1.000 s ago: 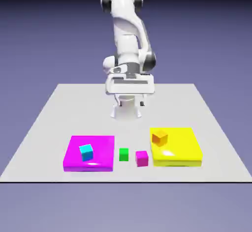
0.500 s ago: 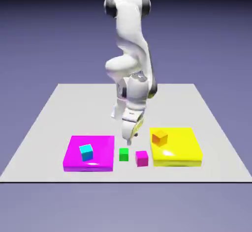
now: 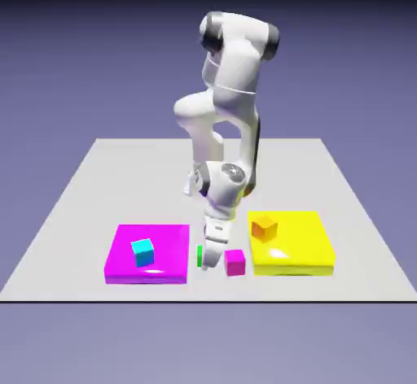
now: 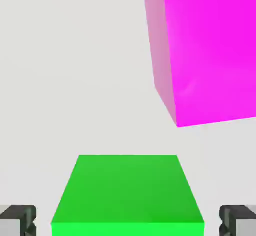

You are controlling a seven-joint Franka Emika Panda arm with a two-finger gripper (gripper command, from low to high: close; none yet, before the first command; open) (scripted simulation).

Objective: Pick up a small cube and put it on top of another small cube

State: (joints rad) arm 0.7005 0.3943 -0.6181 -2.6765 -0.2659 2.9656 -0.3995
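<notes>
The released pincer [image 4: 128,220] straddles the small green cube [image 4: 128,195], whose faces run square to it.

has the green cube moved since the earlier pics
No. In the exterior view the green cube stands at the same spot beside the magenta slab, though the hand now hides part of it.

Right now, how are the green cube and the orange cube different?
The green cube is bright green, but the orange cube is orange. The green cube sits on the pale table, while the orange cube sits up on the yellow block. The green cube is between the gripper's open fingers; the orange cube has no gripper around it. Both are small, plain cubes.
</notes>
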